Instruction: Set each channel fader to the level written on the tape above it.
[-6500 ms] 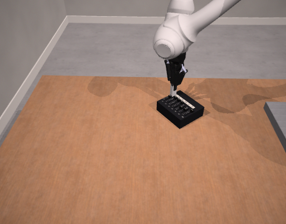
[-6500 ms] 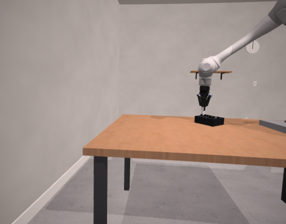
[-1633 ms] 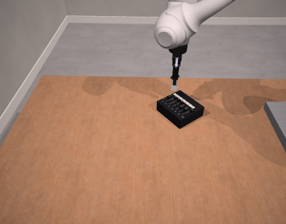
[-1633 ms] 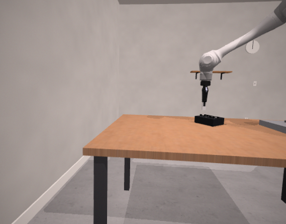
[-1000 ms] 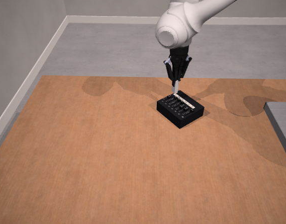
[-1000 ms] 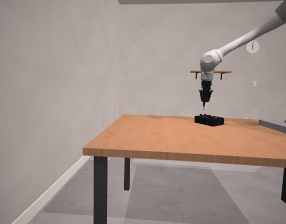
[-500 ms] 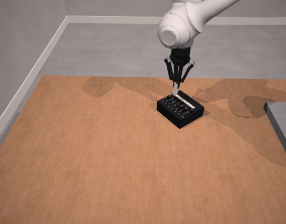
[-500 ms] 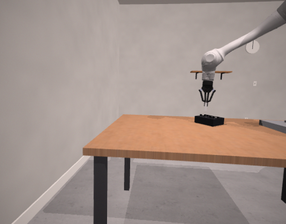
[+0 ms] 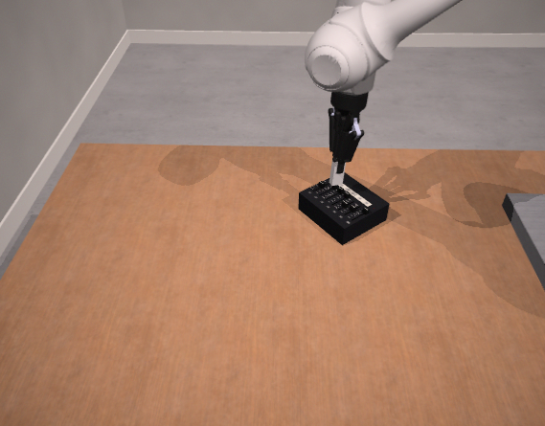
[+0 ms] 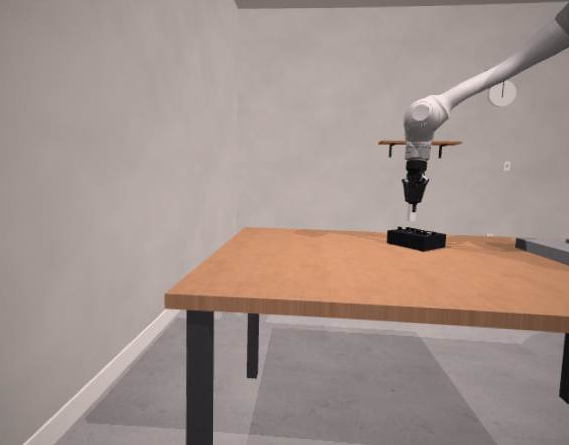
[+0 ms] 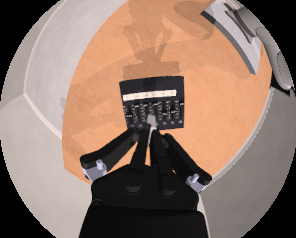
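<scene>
1. Across the lower frame of the top view spreads the counter (image 9: pixel 179 281) (image 10: pixel 337 274) (image 11: pixel 100 50), wide and flat, giving the desk firm support.
2. Down from the upper right comes the white arm (image 9: pixel 342 56) (image 10: pixel 419 114) (image 11: pixel 281 62), its wrist bent so the tool points almost straight down!
3. At the right edge lies a grey slab (image 9: pixel 519 200) (image 10: pixel 547 251) (image 11: pixel 227 27), well apart from the action.
4. Right of centre in the top view sits our black lighting desk (image 9: pixel 323 216) (image 10: pixel 404 239) (image 11: pixel 150 85), level, fader face up, just how sliding caps need it.
5. Over its far side hangs the gripper (image 9: pixel 340 168) (image 10: pixel 414 209) (image 11: pixel 150 121), jaws closed, nothing gripped that I can make out. Closed like that, they probably serve as a narrow pusher.
6. Along the desk's face runs the pale tape (image 9: pixel 358 195) (image 11: pixel 150 95), its levels too small to read.
7. At the fingers' end, a pale tip (image 9: pixel 337 178) (image 10: pixel 412 216) (image 11: pixel 151 120) points down above the desk; contact? Can't call it.
8. Smallest of all, the fader caps (image 9: pixel 354 205) (image 10: pixel 412 230) (image 11: pixel 129 116) stand at mixed places; exact levels are unreadable.
</scene>
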`<state>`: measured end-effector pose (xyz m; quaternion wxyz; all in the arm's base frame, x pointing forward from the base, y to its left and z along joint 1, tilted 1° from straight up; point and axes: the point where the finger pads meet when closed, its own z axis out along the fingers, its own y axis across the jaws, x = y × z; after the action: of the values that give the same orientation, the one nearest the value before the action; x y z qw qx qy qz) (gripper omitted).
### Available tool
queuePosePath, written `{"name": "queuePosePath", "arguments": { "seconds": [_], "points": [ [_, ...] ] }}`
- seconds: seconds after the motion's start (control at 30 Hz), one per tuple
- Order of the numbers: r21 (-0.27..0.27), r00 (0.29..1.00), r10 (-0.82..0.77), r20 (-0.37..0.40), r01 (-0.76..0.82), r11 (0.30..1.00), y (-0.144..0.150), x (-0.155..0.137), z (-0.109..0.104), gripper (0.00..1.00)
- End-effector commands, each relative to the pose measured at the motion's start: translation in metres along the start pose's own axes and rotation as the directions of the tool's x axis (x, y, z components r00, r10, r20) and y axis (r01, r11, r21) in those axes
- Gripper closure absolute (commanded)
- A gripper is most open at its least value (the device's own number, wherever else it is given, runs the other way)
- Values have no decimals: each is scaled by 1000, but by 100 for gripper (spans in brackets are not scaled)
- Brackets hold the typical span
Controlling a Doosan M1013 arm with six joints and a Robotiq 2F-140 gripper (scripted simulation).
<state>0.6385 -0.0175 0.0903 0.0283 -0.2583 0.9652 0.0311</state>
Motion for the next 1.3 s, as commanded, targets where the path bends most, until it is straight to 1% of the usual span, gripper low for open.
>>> {"name": "queuePosePath", "arguments": {
  "seconds": [0.0,0.13,0.2,0.23,0.3,0.4,0.53,0.67,0.7,0.77,0.8,0.87,1.03,1.17,1.27],
  "points": [
    [21,962,275,-3,-275,961,6,-1,0,100],
    [12,871,491,12,-491,871,11,-1,1,100],
    [12,871,491,12,-491,871,11,-1,1,100],
    [5,776,631,19,-631,776,12,-1,1,100],
    [-2,719,694,22,-694,720,15,-2,1,100],
    [-14,588,808,27,-808,588,19,-2,2,100],
    [-34,383,923,27,-923,384,24,-2,2,100],
    [-55,157,987,21,-986,158,29,-3,3,100],
    [-61,98,995,18,-993,99,30,-3,3,100],
    [-61,98,995,18,-993,99,30,-3,3,100],
    [-72,-72,997,8,-995,-71,31,-3,3,100],
    [-79,-156,988,1,-985,-155,33,-3,3,100],
    [-96,-433,901,-28,-896,-433,38,-3,4,100],
    [-103,-630,775,-58,-768,-632,42,-4,4,100],
    [-102,-754,651,-83,-644,-759,45,-4,4,100]
  ]
}}
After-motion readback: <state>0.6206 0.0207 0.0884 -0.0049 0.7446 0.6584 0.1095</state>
